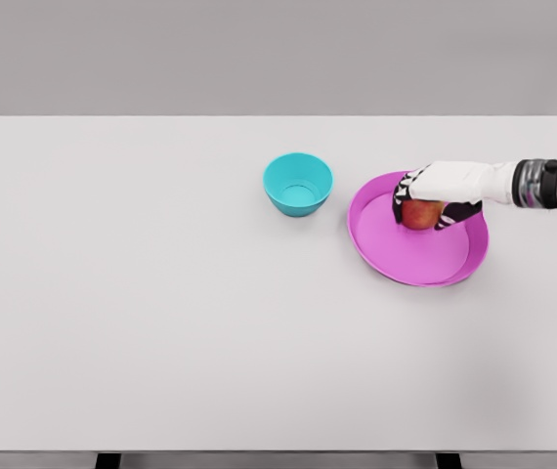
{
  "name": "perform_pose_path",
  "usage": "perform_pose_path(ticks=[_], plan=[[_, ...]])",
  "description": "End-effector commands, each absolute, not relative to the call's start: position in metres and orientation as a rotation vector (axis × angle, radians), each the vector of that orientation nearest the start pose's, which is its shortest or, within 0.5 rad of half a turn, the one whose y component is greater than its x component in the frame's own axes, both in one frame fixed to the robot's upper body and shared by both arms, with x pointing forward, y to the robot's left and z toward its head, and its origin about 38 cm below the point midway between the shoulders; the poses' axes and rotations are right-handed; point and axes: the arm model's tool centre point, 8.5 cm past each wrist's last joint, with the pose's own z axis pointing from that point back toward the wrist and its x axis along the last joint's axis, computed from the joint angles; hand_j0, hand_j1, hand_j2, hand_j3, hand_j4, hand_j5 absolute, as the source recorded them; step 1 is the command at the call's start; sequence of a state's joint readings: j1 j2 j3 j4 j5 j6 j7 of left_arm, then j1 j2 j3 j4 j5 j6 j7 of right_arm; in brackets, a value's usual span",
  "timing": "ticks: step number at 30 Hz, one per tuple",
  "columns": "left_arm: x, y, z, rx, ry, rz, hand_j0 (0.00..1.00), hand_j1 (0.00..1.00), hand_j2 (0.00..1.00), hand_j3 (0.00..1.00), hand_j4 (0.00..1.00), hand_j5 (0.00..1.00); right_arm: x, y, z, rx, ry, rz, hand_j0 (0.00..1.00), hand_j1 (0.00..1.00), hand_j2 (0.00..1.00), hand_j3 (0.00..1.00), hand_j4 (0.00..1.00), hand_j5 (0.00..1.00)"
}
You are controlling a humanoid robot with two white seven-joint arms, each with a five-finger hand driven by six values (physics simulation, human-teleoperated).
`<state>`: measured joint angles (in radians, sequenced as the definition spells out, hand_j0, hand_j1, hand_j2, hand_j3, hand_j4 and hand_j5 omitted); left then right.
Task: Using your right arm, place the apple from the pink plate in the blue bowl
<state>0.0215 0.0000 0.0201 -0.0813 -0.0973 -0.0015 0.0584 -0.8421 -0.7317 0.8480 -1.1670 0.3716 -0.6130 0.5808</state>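
Right hand (433,195) is draped over the apple (420,214) from above, arm coming in from the right edge, dark fingers curled down on both sides of the fruit, so it looks like a closed grasp on it. Can't really tell from this head view whether the apple is lifted or resting on the pink plate (425,264); my guess is it's sitting in the plate's upper middle. What matters for the next move: the blue bowl (298,183) is off to the left of the hand and a touch farther back on the surface (161,322), close beside the plate's rim but not touching it. So it's a short carry leftward, clearing both rims, then release over the bowl. Left arm isn't visible at all.
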Motion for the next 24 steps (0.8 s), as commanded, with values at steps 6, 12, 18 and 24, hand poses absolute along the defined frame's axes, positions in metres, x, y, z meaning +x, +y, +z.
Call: perform_pose_path(ticks=[6,12,18,24], plan=[[0.015,0.277,-0.262,0.149,-0.06,-0.079,1.0,1.0,1.0,1.0,1.0,1.0,0.485,-0.295,0.197,-0.336,-1.225,2.123,0.45,0.45,0.45,0.45,0.45,0.45],[0.015,0.277,-0.262,0.149,-0.06,-0.078,1.0,1.0,1.0,1.0,1.0,1.0,0.495,-0.27,0.209,-0.351,-1.274,2.147,0.45,0.45,0.45,0.45,0.45,0.45],[0.015,0.277,-0.262,0.149,-0.06,-0.079,1.0,1.0,1.0,1.0,1.0,1.0,0.504,-0.246,0.217,-0.349,-1.321,2.159,0.45,0.45,0.45,0.45,0.45,0.45],[0.015,0.277,-0.262,0.149,-0.06,-0.079,1.0,1.0,1.0,1.0,1.0,1.0,0.516,-0.227,0.225,-0.353,-1.349,2.156,0.45,0.45,0.45,0.45,0.45,0.45]])
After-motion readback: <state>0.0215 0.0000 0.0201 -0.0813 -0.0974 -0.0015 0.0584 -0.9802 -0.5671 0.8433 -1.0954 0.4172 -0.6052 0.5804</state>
